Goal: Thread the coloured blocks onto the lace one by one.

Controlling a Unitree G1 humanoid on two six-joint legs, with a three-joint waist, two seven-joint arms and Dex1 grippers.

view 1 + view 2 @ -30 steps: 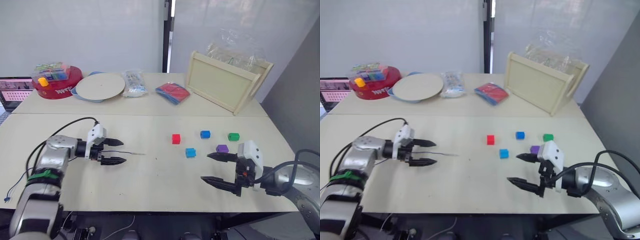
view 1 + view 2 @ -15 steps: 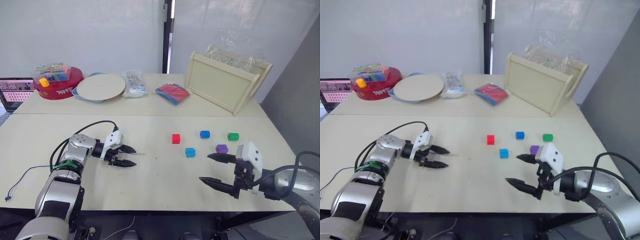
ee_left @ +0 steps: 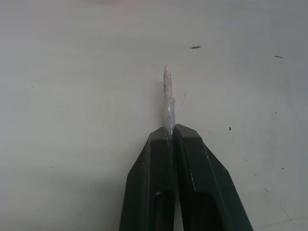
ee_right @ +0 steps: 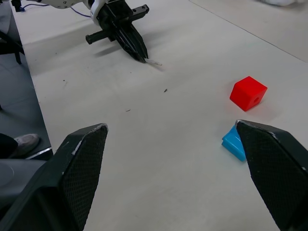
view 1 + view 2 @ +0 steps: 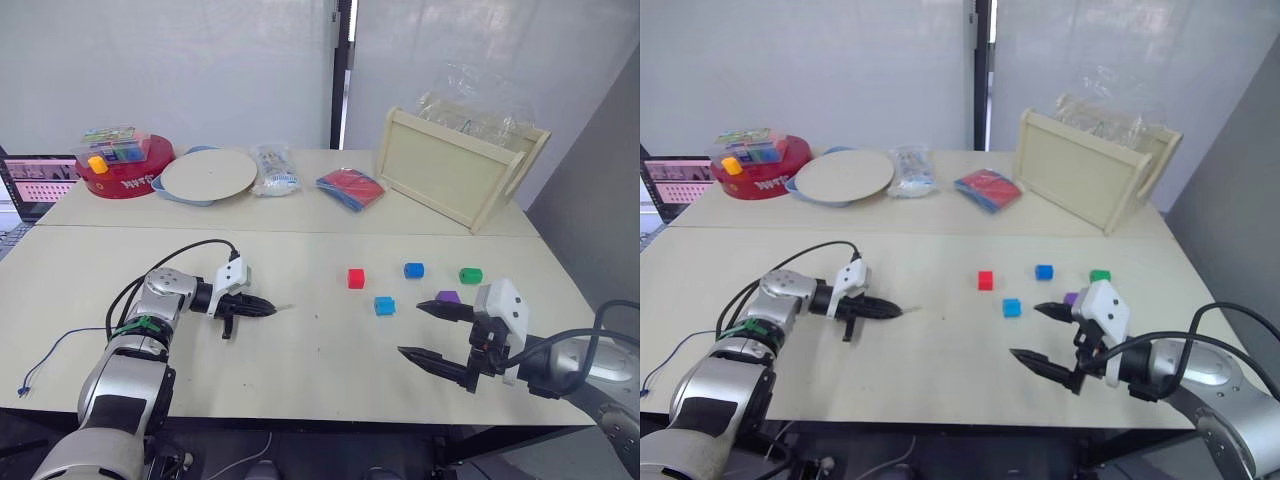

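Left gripper: the black two-fingered left gripper [image 5: 268, 309] is lying low over the pale tabletop [image 5: 300, 370] at left of centre, jaws pressed together on the pale stiff tip [image 3: 167, 94] of the thin dark-blue lace [image 5: 60, 340]; the tip is poking out past the fingers.
Lace: its cord is trailing off toward the lower left edge of the table.
Right gripper: the black two-fingered right gripper [image 5: 425, 332] is hovering at lower right, jaws spread wide apart, gripping nothing.
Blocks: 5 small cubes are sitting loose right of centre, none on the lace: a red cube [image 5: 354, 278], a light blue cube [image 5: 382, 305], a dark blue cube [image 5: 413, 270], a green cube [image 5: 469, 275] and a purple cube [image 5: 446, 297], the purple one lying just beside the right gripper's upper finger.
Surroundings: along the far table are standing a red round tub [image 5: 118, 172], a cream round plate [image 5: 208, 174], a clear plastic packet [image 5: 273, 168], a flat red-and-blue pouch [image 5: 348, 188] and a pale wooden tray [image 5: 458, 168] tipped on its side.
In the way: bare tabletop is lying between the lace tip and the red cube.
Room: open surface is stretching across the middle and the near edge.
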